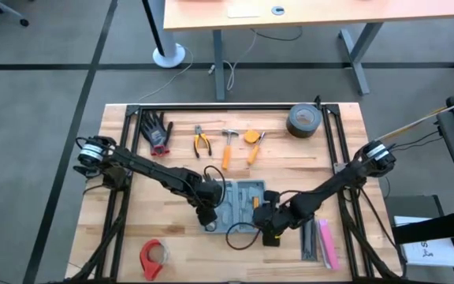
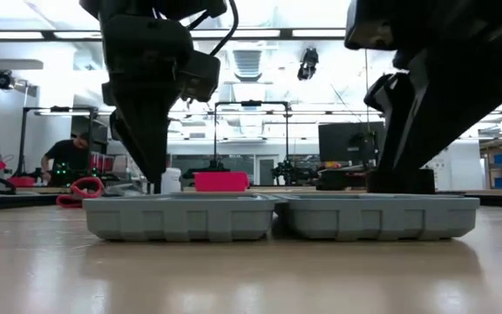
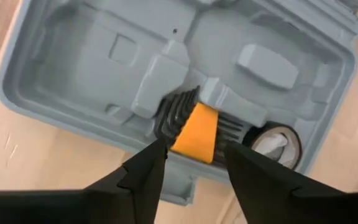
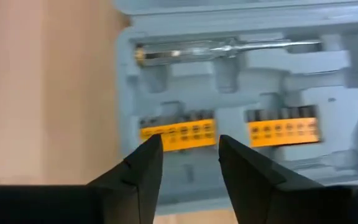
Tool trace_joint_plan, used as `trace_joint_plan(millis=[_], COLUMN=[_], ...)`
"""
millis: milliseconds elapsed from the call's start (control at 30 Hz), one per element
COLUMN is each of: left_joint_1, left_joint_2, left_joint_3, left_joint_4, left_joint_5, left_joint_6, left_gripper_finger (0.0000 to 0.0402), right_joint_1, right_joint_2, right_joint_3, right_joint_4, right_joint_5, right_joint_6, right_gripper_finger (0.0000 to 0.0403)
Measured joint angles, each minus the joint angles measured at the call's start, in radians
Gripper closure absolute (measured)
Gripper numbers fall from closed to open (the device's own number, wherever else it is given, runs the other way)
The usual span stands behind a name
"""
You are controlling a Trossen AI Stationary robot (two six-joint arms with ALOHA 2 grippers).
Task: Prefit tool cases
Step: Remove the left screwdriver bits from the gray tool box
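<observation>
Looking straight down, I have the tool case (image 1: 239, 205) lying opened flat near the middle of the pale butcher-block table (image 1: 306, 158), its two blue-grey plastic halves side by side. From table height the halves read as two shallow ribbed trays (image 2: 281, 218) touching along their inner edges.

My left gripper (image 1: 208, 213) hangs over the case's left half. Through its wrist camera the two dark, wedge-shaped fingers (image 3: 143, 174) stand spread, with a set of black hex keys in an orange holder (image 3: 194, 127) seated in a moulded slot just beyond the tips; the fingers are not closed on it. A roll of dark tape (image 3: 277, 144) sits in a round recess beside it.

My right gripper (image 1: 268, 219) is over the case's right edge. Its fingers (image 4: 143, 165) are also parted and hold nothing. Beyond them, two yellow-and-black bit strips (image 4: 178, 132) sit in slots, and a slim clear-handled screwdriver (image 4: 222, 48) lies in a long groove.

Elsewhere on the wood I see black gloves (image 1: 157, 130), orange-handled pliers (image 1: 202, 142), a hammer (image 1: 228, 146), a grey duct tape roll (image 1: 303, 121), a red tape dispenser (image 1: 152, 256), and narrow black and pink bars (image 1: 319, 241).
</observation>
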Motion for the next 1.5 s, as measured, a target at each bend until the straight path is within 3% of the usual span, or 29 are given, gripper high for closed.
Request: trace_joint_plan(millis=[300,467,833,1233,1500], left_joint_1=[0.026,0.026,0.026,0.029,0.046], left_joint_2=[0.034,0.036,0.037,0.038,0.038], left_joint_3=[0.000,0.000,0.000,0.000,0.000], left_joint_4=[-0.002,-0.003,-0.007,0.008,0.014], left_joint_5=[-0.001,0.004,0.008,0.007,0.007], left_joint_6=[0.005,0.010,0.013,0.003,0.068], left_gripper_finger=[0.0211,0.0222,0.0237,0.0224,0.0231], right_joint_1=[-0.068,-0.079,-0.086,-0.099,-0.101], right_joint_2=[0.021,0.032,0.036,0.038,0.039], right_joint_3=[0.000,-0.017,-0.068,-0.071,-0.071], right_joint_4=[-0.005,-0.013,-0.006,0.019,0.025], right_joint_5=[0.014,-0.038,-0.070,-0.071,-0.076], right_joint_6=[-0.087,-0.120,-0.099,-0.096,-0.095], right_gripper_finger=[0.0273,0.0284,0.0298,0.0293,0.0309])
